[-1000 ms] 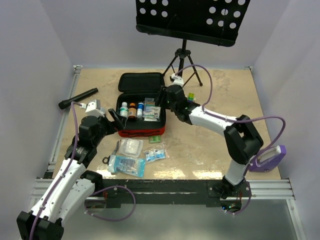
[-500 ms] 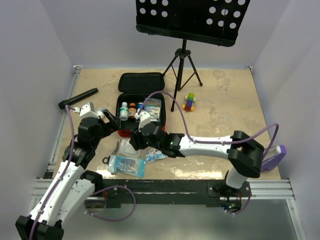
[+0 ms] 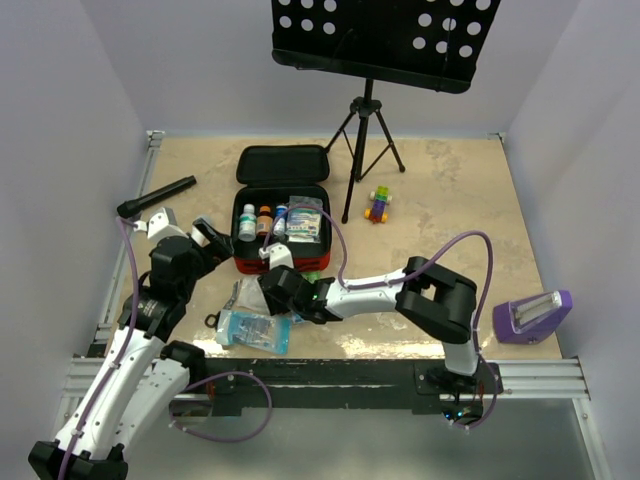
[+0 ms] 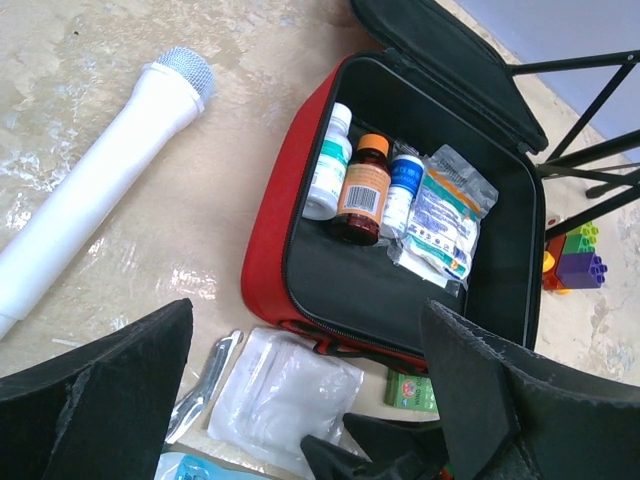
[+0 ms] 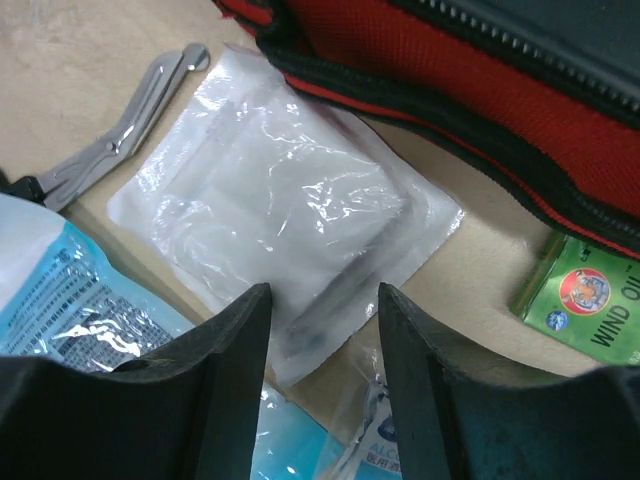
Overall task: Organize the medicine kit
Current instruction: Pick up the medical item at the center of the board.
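The medicine kit (image 3: 243, 263) lies open, a red zip case (image 4: 265, 250) with black lining. Inside lie a white bottle (image 4: 328, 165), an amber bottle (image 4: 362, 190) and a blue-labelled bottle (image 4: 403, 190), with flat packets (image 4: 445, 215) beside them. In front of the case lie a clear packet (image 5: 280, 210), metal scissors (image 5: 120, 130), a blue packet (image 3: 255, 330) and a green box (image 5: 590, 300). My right gripper (image 5: 322, 300) is low over the clear packet (image 3: 262, 293), its jaws apart on either side of the near corner. My left gripper (image 3: 190, 228) hangs wide open and empty, left of the case.
A black flashlight (image 3: 157, 197) lies at the far left. A music stand's tripod (image 3: 367, 130) stands behind the case, with toy blocks (image 3: 378, 203) to its right. A purple device (image 3: 530, 317) sits at the right edge. A small alcohol sachet (image 5: 400, 440) lies under the right fingers.
My right arm has swung from the case's right side round to its front and come down over the clear packet. The left gripper has drifted slightly left and stays wide open.
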Controlling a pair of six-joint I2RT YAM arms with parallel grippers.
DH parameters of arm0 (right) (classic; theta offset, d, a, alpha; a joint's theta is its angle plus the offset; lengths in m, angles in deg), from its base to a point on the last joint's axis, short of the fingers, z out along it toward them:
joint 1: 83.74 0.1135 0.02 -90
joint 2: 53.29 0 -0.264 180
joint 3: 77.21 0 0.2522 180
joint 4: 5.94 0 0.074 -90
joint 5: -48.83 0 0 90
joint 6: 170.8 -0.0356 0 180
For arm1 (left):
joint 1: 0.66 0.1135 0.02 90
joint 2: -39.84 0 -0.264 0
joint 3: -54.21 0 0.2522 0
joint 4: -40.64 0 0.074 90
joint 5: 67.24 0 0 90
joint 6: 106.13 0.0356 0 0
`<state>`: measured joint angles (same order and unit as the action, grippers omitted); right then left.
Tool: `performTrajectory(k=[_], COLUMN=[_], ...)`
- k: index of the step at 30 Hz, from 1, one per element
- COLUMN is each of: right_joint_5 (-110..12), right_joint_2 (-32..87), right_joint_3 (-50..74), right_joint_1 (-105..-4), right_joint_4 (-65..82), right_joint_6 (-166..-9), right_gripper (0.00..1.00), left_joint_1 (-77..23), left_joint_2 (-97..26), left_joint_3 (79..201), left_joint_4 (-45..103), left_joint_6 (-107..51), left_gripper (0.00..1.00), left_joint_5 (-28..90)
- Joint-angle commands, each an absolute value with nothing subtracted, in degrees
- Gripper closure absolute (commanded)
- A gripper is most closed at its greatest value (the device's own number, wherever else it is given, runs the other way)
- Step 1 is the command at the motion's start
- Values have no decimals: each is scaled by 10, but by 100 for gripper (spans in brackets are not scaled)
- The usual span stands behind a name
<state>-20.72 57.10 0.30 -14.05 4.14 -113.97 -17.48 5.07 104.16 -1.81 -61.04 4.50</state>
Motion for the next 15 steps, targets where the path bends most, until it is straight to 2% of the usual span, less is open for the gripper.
performTrajectory(k=[1,4,12,15], right_joint_5=[-165,-165,-174,-169], right_joint_2=[575,581,571,535], right_joint_3=[44,41,15,1], right_joint_1=[-140,-140,-140,-136], right_joint_4=[56,57,52,54], right_joint_6=[-1153,-1153,-1163,-1171], right_gripper=[53,60,100,100], left_joint_1=[-172,-172,-171,-172], left_joint_2=[49,48,49,50], left_joint_3=[1051,1051,1044,1044], left_joint_4=[-14,-9,-2,-1], left_joint_6=[-611,-607,-603,-603], left_gripper=[1,1,1,0], left_joint_5=[43,46,55,55])
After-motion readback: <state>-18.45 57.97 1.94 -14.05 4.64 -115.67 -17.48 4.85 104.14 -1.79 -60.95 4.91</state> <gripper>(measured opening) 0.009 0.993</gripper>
